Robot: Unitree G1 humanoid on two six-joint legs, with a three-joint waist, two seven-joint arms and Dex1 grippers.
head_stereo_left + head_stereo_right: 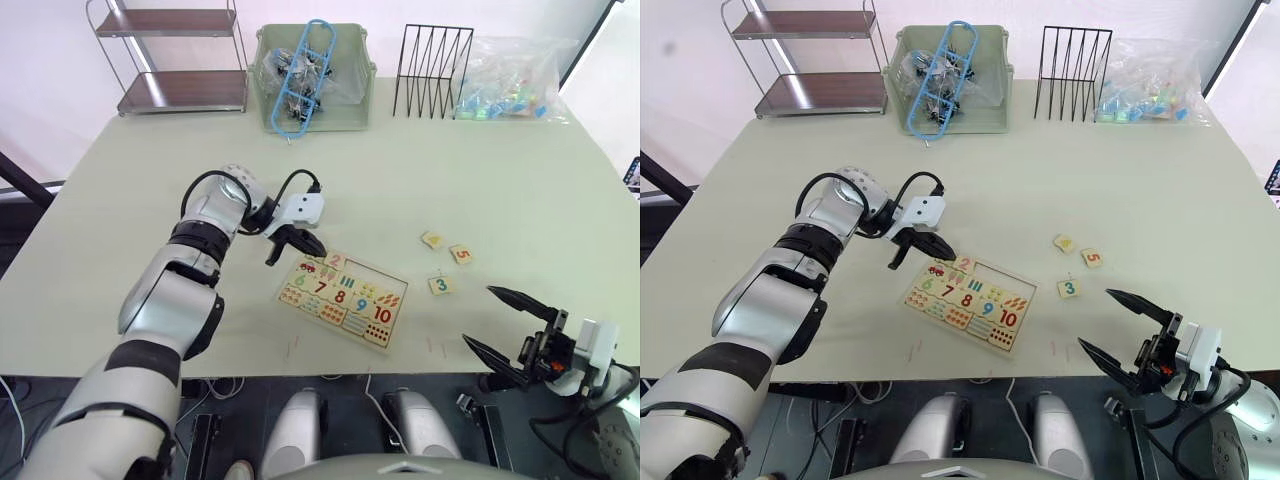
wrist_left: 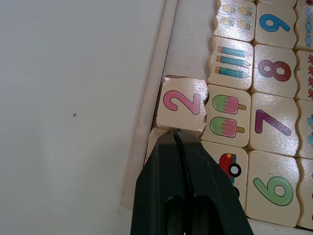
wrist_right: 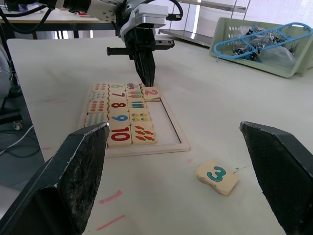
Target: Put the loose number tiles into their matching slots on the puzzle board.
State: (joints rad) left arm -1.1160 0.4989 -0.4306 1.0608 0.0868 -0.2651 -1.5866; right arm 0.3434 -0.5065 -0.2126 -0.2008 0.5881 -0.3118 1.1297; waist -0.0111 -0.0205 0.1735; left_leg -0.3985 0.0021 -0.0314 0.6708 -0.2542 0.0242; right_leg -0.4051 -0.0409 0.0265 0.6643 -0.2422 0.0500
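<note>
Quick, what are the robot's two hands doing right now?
Left gripper: fingers shut, holding nothing, tips by the 2 tile.
Right gripper: fingers open, empty.

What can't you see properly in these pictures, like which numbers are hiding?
- Tile under the left gripper in the left wrist view: the shut fingers cover its face, so no digit reads.
- Farthest loose tile in the eye views: its print is too small to read; the 5 tile and 3 tile do read.

The flat wooden puzzle board point(image 1: 343, 299) lies mid-table; three small loose number tiles point(image 1: 447, 256) sit to its right.
</note>
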